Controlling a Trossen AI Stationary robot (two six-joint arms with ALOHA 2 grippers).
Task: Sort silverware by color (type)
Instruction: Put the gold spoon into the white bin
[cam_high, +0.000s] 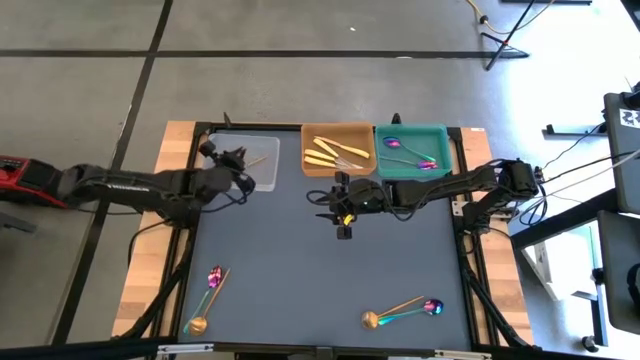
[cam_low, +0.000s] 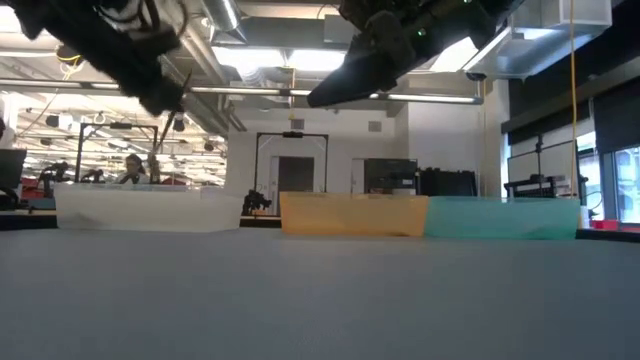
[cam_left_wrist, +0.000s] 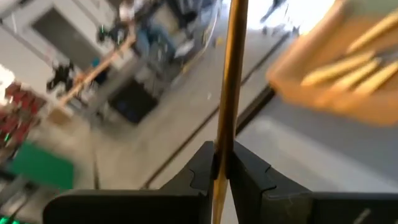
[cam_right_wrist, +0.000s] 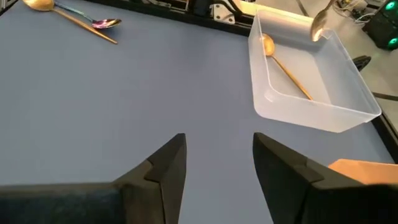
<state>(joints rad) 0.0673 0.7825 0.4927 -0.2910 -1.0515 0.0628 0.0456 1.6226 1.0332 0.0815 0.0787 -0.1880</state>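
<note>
At the bench's far edge: three trays in a row — a clear tray toward the far-left corner, an orange tray in the middle, a teal tray beside it.
Left end effector: over the clear tray, its fingers clamped on the handle of a copper spoon.
Right end effector: above the bench's middle, just short of the orange tray, fingers apart with nothing between them.
Clear tray contents: one copper spoon in the tray, lying slantwise.
Orange tray contents: pale gold knives.
Teal tray contents: purple-teal spoons.
Near-left corner: a purple spoon and a copper-bowled spoon — close together.
Near edge, right of middle: another copper spoon crossing another purple spoon.
</note>
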